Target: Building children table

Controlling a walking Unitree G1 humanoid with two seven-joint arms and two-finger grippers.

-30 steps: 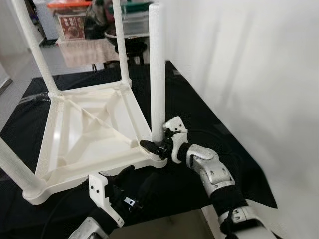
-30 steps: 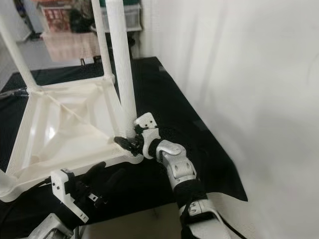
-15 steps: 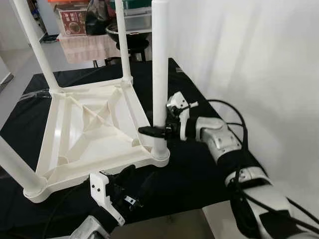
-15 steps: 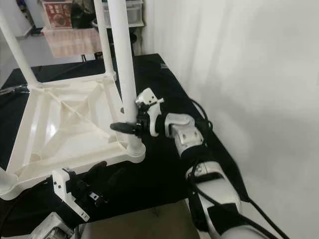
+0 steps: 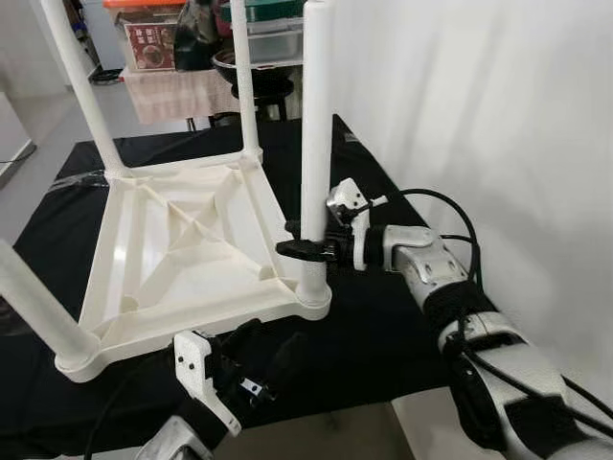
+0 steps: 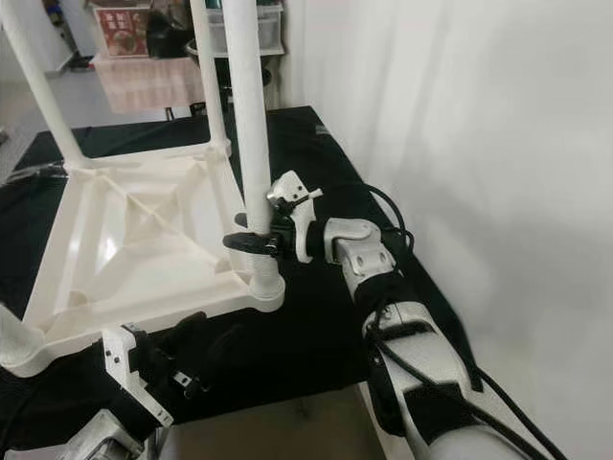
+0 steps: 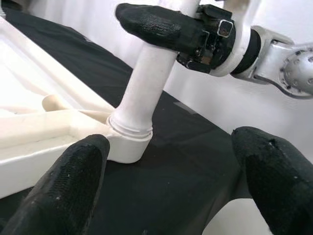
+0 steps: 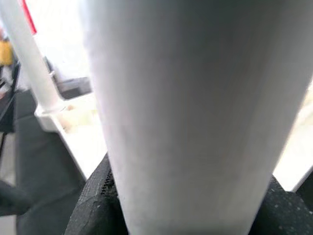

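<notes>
Head views: an upturned white children's table [image 5: 182,249] lies on a black mat [image 5: 383,316]. The right gripper [image 5: 308,249] pinches the near-right table leg [image 5: 313,144] just above its corner socket, close to the mat's right edge.

Left wrist view: the left gripper [image 7: 171,181] hangs spread wide, near that socket.

Right wrist view: the leg sits between the fingers [image 8: 93,205].

Silver arms, black-fingered tools

Right tool [image 5: 308,248]: white wrist housing, black cable looping behind; left tool [image 5: 251,356]: white bracket, textured black fingers [image 7: 78,181].
</notes>
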